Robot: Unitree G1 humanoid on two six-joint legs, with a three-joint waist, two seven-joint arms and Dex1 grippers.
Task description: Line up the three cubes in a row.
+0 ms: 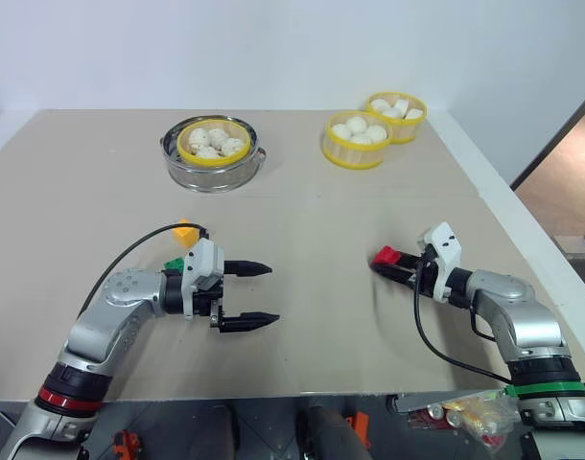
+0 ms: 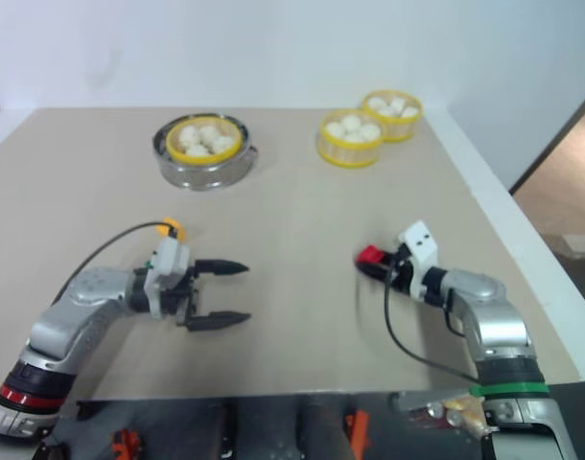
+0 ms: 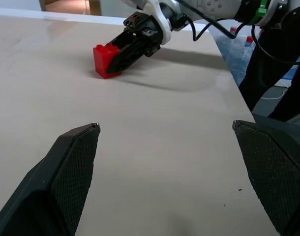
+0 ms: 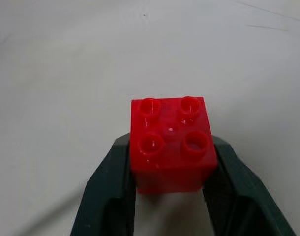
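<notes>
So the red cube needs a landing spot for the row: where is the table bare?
Bare table lies between the open left gripper and the right gripper, shut on the red cube, and further on up to the bun baskets. It is crowded behind the left gripper, by the orange-yellow cube and green cube.

Our left gripper (image 1: 260,295) sits at lower left of the head view, fingers spread wide and pointing toward frame centre. At right of centre, our right gripper (image 1: 388,263) is clamped on the red cube (image 4: 171,144), forearm angled in from lower right.
</notes>
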